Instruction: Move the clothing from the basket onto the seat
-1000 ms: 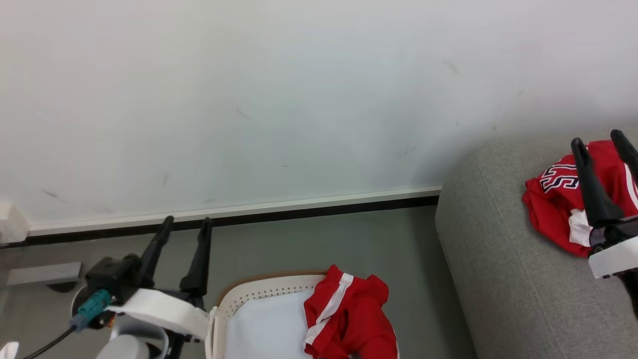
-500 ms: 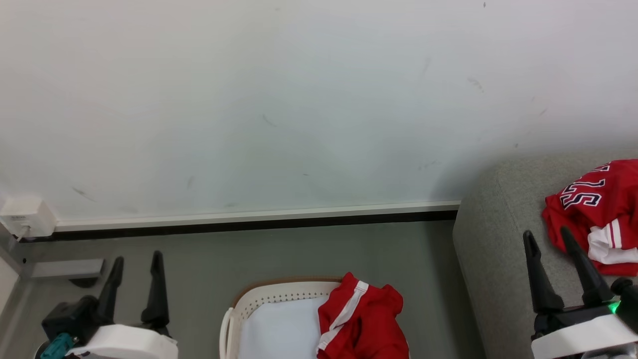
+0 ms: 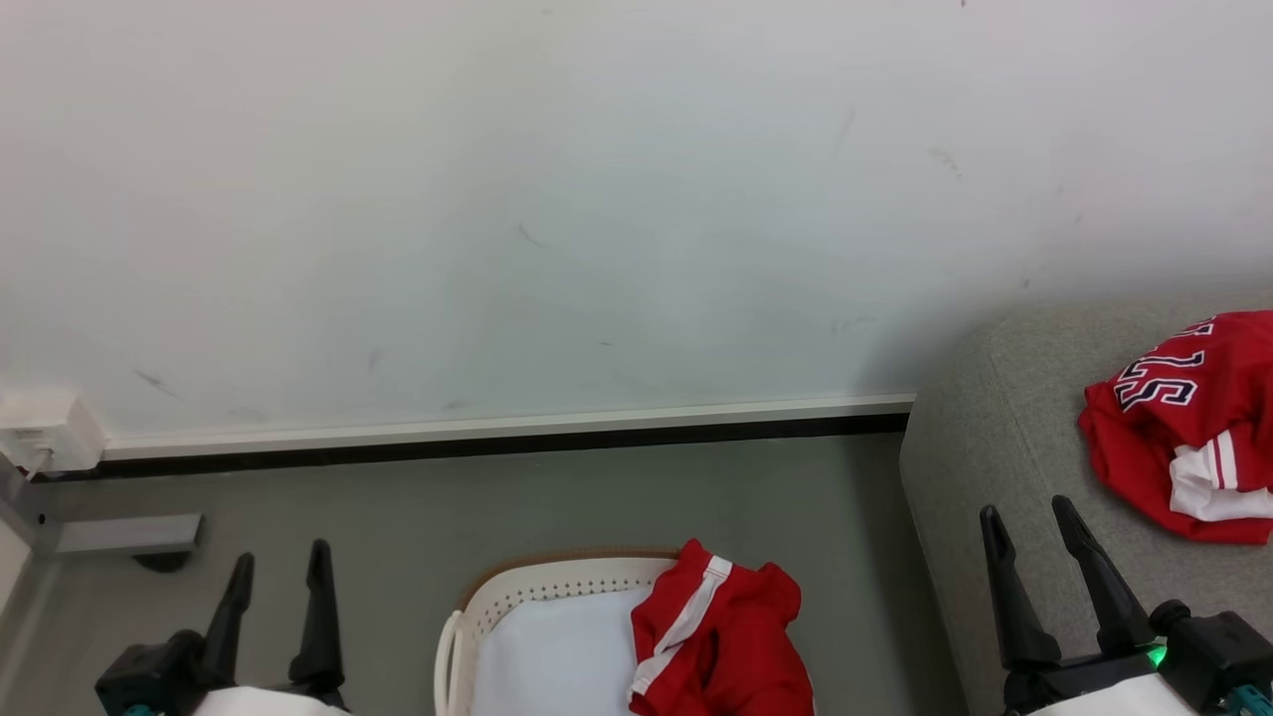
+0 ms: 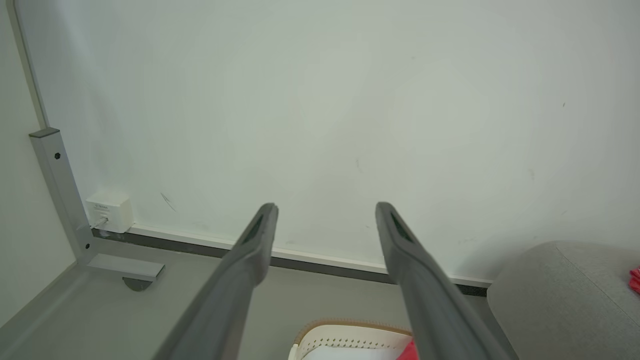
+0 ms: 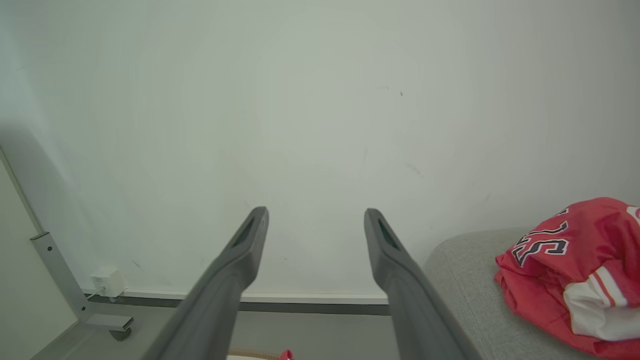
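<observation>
Drawn back from the lettered garment it stood over a second ago, the right gripper [image 3: 1026,509] now sits low over the sofa's near edge. Its two fingers are spread and empty, pointing up the head view, apart from the cloth. Across from it, the left gripper [image 3: 281,554] has pulled away to the basket's left and hangs above the grey floor [image 3: 557,497], fingers likewise apart with nothing between them.

One basket [image 3: 517,587] stands between the two, cut off by the bottom edge. One striped garment [image 3: 726,646] lies bunched over its right rim, the white stripe slanting from upper right to lower left.

Farther right, on the one sofa [image 3: 970,447], the lettered garment [image 3: 1144,438] lies crumpled, its letters tilting up to the right. That makes two red garments. Behind all runs the white wall [image 3: 597,199].
</observation>
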{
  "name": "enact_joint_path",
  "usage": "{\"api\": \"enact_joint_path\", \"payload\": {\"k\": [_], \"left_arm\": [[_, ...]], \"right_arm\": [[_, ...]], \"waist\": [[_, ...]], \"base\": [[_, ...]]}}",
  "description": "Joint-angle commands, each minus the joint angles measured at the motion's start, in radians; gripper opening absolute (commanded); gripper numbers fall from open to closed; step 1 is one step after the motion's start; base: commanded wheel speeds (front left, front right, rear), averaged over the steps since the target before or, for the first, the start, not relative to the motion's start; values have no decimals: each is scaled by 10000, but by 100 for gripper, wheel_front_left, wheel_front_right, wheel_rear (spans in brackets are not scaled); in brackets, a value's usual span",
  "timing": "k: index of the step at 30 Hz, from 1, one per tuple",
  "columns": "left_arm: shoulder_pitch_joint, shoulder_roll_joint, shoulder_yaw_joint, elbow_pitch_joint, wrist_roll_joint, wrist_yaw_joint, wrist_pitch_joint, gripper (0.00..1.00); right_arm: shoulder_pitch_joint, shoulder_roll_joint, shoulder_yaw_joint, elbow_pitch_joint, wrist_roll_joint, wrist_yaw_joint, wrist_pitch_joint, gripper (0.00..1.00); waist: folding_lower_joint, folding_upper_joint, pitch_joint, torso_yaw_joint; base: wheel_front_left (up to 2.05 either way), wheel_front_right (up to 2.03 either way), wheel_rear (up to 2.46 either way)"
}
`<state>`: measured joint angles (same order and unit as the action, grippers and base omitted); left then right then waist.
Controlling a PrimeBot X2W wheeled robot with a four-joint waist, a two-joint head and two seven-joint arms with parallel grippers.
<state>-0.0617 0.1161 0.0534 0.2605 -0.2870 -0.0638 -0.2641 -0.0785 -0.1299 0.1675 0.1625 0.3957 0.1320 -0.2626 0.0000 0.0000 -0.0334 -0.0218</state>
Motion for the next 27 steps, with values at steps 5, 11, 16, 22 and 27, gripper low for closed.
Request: {"api": "enact_joint_path", "payload": {"k": [5, 11, 16, 22, 27], "left_arm": [[-102, -157, 270, 81, 404, -221, -3, 100], [-132, -315, 452, 139, 637, -384, -3, 100], [-158, -407, 541, 166, 731, -462, -3, 100], [-227, -480, 630, 152, 808, -542, -3, 100], [-342, -508, 587, 103, 894, -593, -3, 100]], "right_arm": [[-77, -14, -5, -84, -111, -26, -30, 100], [-114, -33, 34, -49, -51, -26, -30, 100], [-139, -48, 37, -32, -16, -26, -30, 100], [-204, -49, 37, -108, -42, -26, -31, 100], [-294, 38, -36, -273, -119, -26, -25, 100]], "waist": [[0, 0, 15, -29], [0, 0, 39, -63], [0, 0, 48, -74], [0, 0, 116, -125], [0, 0, 339, -317]], "base": [[0, 0, 0], [0, 0, 0], [0, 0, 0], [0, 0, 0], [0, 0, 0]]}}
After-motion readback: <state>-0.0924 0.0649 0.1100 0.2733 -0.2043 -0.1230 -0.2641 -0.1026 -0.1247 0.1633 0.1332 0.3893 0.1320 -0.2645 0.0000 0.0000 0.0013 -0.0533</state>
